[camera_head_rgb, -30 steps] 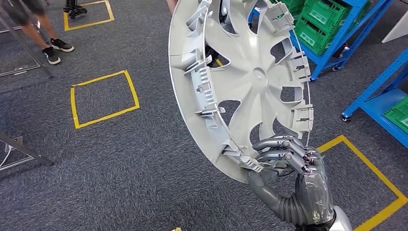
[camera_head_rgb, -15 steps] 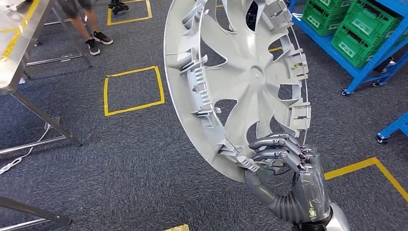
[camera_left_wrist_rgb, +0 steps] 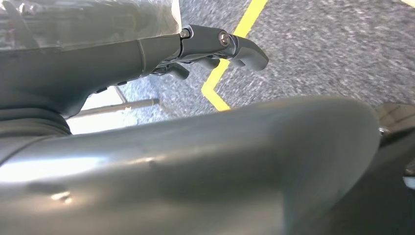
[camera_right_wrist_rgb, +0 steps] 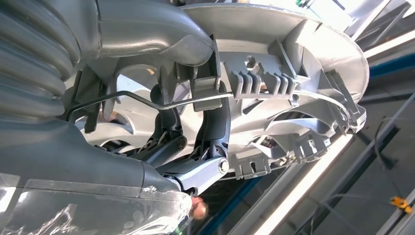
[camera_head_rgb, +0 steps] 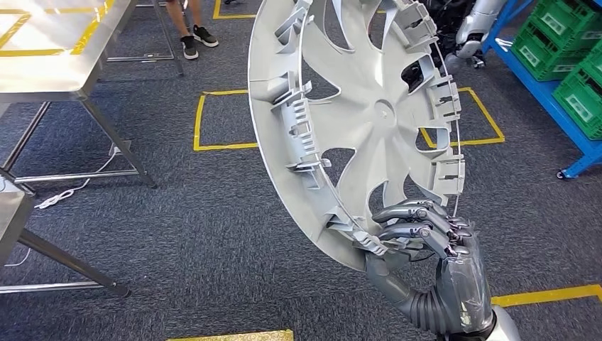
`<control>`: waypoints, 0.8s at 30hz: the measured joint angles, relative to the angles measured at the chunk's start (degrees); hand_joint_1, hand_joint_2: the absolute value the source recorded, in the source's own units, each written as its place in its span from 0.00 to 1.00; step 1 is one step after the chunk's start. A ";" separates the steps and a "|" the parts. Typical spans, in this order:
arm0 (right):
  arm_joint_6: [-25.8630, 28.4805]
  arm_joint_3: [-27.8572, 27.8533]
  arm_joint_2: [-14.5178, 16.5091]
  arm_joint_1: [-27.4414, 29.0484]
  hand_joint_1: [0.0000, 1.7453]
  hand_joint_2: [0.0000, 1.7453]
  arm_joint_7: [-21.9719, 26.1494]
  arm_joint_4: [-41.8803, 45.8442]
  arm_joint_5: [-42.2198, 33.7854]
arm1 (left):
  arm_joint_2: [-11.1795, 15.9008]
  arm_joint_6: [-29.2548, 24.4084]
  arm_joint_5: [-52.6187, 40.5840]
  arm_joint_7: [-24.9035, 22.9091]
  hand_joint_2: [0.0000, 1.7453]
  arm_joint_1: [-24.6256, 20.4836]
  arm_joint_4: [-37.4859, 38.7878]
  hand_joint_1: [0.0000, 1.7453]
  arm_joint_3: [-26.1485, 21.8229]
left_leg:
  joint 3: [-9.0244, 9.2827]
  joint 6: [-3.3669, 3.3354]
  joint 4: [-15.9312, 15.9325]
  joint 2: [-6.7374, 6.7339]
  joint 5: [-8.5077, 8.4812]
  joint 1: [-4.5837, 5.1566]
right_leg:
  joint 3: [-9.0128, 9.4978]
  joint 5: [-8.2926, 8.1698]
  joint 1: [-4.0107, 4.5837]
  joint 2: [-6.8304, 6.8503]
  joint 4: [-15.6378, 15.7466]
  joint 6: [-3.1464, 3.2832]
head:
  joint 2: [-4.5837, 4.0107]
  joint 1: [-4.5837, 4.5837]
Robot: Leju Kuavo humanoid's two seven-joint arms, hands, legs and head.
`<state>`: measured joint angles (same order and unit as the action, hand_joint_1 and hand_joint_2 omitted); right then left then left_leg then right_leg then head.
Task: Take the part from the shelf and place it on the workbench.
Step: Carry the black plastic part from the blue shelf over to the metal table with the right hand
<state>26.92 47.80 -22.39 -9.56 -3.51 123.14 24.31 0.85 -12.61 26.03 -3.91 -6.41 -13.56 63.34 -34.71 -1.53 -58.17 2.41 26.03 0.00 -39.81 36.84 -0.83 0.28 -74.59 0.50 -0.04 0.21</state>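
At far left, a bare steel surface (camera_head_rgb: 50, 50) on thin legs is seen above the grey carpet (camera_head_rgb: 177, 234). The left hand (camera_left_wrist_rgb: 215, 46) hangs beside the body, its fingers curled in and nothing visibly held. Further right, the large round silver plastic wheel cover (camera_head_rgb: 362, 121) is carried upright, well apart from the surface, its lower rim clamped by the right hand (camera_head_rgb: 419, 231). The carrying step is judged in hand; next, approach and a flat set-down are called for.
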 joint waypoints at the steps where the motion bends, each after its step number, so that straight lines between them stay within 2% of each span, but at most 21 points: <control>1: -0.01 0.01 -0.01 0.01 1.00 1.00 -0.04 0.00 0.05 | 0.00 0.00 0.00 0.00 1.00 0.03 0.01 0.00 0.00 | 0.06 -0.02 -0.04 0.77 0.01 0.09 | -0.04 -1.39 0.10 -0.15 0.79 0.25 | 0.00 -0.06; 2: -0.01 0.01 -0.01 0.02 1.00 1.00 -0.06 0.00 0.10 | 0.01 0.00 0.00 0.00 1.00 0.04 0.01 0.00 0.00 | 0.14 -0.01 -0.06 1.55 0.02 0.15 | 0.97 -3.63 0.21 -0.55 3.70 0.59 | 0.00 -0.10; 3: -0.01 0.00 -0.02 0.00 1.00 1.00 -0.07 0.00 0.15 | -0.02 0.00 0.00 0.01 1.00 0.05 -0.01 0.00 0.00 | 0.19 0.01 -0.09 2.30 0.02 0.13 | 2.54 -6.01 0.34 -1.61 7.79 1.00 | 0.00 -0.16; 4: -0.01 -0.01 -0.05 0.00 1.00 1.00 -0.08 0.01 0.21 | -0.08 -0.01 0.00 0.01 1.00 0.01 -0.02 0.00 0.01 | 0.13 0.11 -0.16 3.00 0.01 0.17 | 4.08 -7.70 0.38 -2.82 11.55 1.37 | 0.01 -0.16; 5: -0.02 -0.01 -0.08 -0.02 1.00 1.00 -0.10 0.02 0.25 | -0.15 -0.02 0.00 0.02 1.00 -0.04 -0.03 0.00 0.01 | -0.03 0.30 -0.22 3.60 -0.03 0.12 | 5.17 -8.62 0.46 -3.77 14.21 1.60 | 0.01 -0.19; 6: -0.03 -0.01 -0.10 -0.05 1.00 1.00 -0.13 0.04 0.28 | -0.23 -0.02 0.00 0.02 1.00 -0.04 -0.03 0.00 0.02 | -0.26 0.57 -0.23 4.15 -0.10 -0.01 | 5.72 -8.84 0.54 -4.39 15.59 1.72 | 0.01 -0.21; 8: -0.06 -0.01 -0.13 -0.13 1.00 1.00 -0.20 0.13 0.36 | -0.27 -0.01 0.00 0.02 1.00 0.12 -0.03 0.00 0.03 | -0.53 1.29 -0.03 5.25 -0.32 -0.22 | 6.02 -8.80 0.67 -3.66 16.25 1.83 | 0.00 -0.26; 9: -0.08 -0.02 -0.14 -0.16 1.00 1.00 -0.25 0.17 0.40 | -0.25 -0.02 0.00 0.01 1.00 0.27 -0.02 0.00 0.04 | -0.64 1.60 -0.13 4.97 -0.19 -0.20 | 6.34 -8.95 0.61 -3.04 16.70 2.03 | 0.00 -0.24; 11: -0.08 -0.04 -0.16 -0.15 1.00 1.00 -0.34 0.26 0.49 | -0.22 -0.04 0.00 0.00 1.00 0.36 -0.01 0.00 0.07 | -1.83 2.20 -2.94 2.41 1.63 -0.02 | 7.17 -9.23 0.39 -1.56 17.66 2.45 | 0.00 0.09; 12: -0.09 -0.04 -0.16 -0.11 1.00 1.00 -0.40 0.29 0.56 | -0.23 -0.04 0.00 0.00 1.00 0.31 -0.01 0.00 0.08 | -3.23 2.47 -6.06 0.58 3.29 -0.06 | 7.48 -9.22 0.36 -0.77 17.86 2.59 | 0.01 0.25; 13: -0.09 -0.03 -0.16 -0.08 1.00 1.00 -0.44 0.32 0.62 | -0.24 -0.04 0.00 0.00 1.00 0.21 -0.01 0.00 0.09 | -4.97 2.78 -9.82 -0.57 5.05 -0.23 | 7.62 -9.11 0.38 -0.02 17.89 2.65 | 0.01 0.41; 14: -0.09 -0.01 -0.16 -0.04 1.00 1.00 -0.46 0.33 0.69 | -0.24 -0.04 0.00 0.00 1.00 0.15 -0.01 0.00 0.10 | -6.59 3.09 -13.18 -1.12 6.29 -0.48 | 7.70 -8.98 0.38 0.73 17.86 2.64 | 0.00 0.43; 15: -0.10 0.01 -0.16 -0.02 1.00 1.00 -0.49 0.33 0.75 | -0.24 -0.04 0.00 0.00 1.00 0.17 -0.01 0.00 0.11 | -7.53 3.36 -15.06 -1.37 6.63 -0.75 | 7.78 -8.83 0.35 1.45 17.83 2.55 | 0.00 0.46; 16: -0.11 0.03 -0.16 -0.02 1.00 1.00 -0.49 0.33 0.79 | -0.24 -0.04 0.00 -0.01 1.00 0.21 -0.01 0.00 0.13 | -7.42 3.61 -14.84 -1.55 5.91 -1.01 | 7.88 -8.67 0.29 2.10 17.78 2.38 | 0.00 0.50; 17: -0.13 0.04 -0.16 -0.02 1.00 1.00 -0.50 0.33 0.81 | -0.22 -0.04 0.00 -0.01 1.00 0.25 -0.01 0.00 0.14 | -6.16 3.84 -12.39 -1.91 4.24 -1.24 | 8.04 -8.46 0.19 2.73 17.69 2.16 | 0.00 0.52; 18: -0.14 0.04 -0.16 -0.03 1.00 1.00 -0.51 0.33 0.82 | -0.21 -0.05 0.00 -0.01 1.00 0.26 -0.01 0.00 0.15 | -4.17 4.03 -8.55 -2.63 2.27 -1.42 | 8.25 -8.17 0.09 3.34 17.51 1.87 | 0.01 0.54; 19: -0.14 0.03 -0.16 -0.04 1.00 1.00 -0.54 0.33 0.83 | -0.25 -0.05 0.00 -0.01 1.00 0.20 -0.02 0.00 0.16 | -2.16 4.15 -4.91 -3.71 0.99 -1.29 | 8.40 -7.82 0.14 3.87 17.28 1.50 | 0.01 0.63; 20: -0.14 0.02 -0.16 -0.06 1.00 1.00 -0.58 0.34 0.84 | -0.28 -0.05 0.00 0.00 1.00 0.10 -0.03 0.00 0.17 | -0.73 3.84 -2.23 -4.55 0.30 -1.13 | 8.49 -7.50 0.21 4.36 17.03 1.11 | 0.01 0.70; 21: -0.14 0.01 -0.16 -0.10 1.00 1.00 -0.61 0.35 0.85 | -0.32 -0.05 0.00 0.00 1.00 0.02 -0.04 0.00 0.19 | -0.04 3.37 -0.92 -5.07 0.27 -0.90 | 8.52 -7.29 0.29 4.79 16.86 0.73 | 0.01 0.66; 23: -0.14 0.02 -0.16 -0.18 1.00 1.00 -0.64 0.38 0.86 | -0.27 -0.05 0.00 -0.03 1.00 0.02 -0.04 0.00 0.22 | -0.10 2.05 -0.66 -4.49 0.53 -0.54 | 8.62 -7.12 0.30 5.67 16.85 0.09 | 0.01 0.44; 24: -0.14 0.01 -0.18 -0.23 1.00 1.00 -0.64 0.40 0.88 | -0.21 -0.06 0.00 -0.05 1.00 0.11 -0.03 0.00 0.23 | -0.11 1.64 -0.58 -4.00 0.49 -0.54 | 8.69 -6.89 0.14 5.53 16.77 -0.22 | 0.01 0.27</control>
<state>26.77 47.81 -22.57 -9.78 -4.15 123.54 25.19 0.64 -12.67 26.03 -3.96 -6.30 -13.59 63.58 -34.82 0.11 -58.75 -1.59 26.52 -0.54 -31.12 29.95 -0.69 5.82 -57.82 0.28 -0.03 0.49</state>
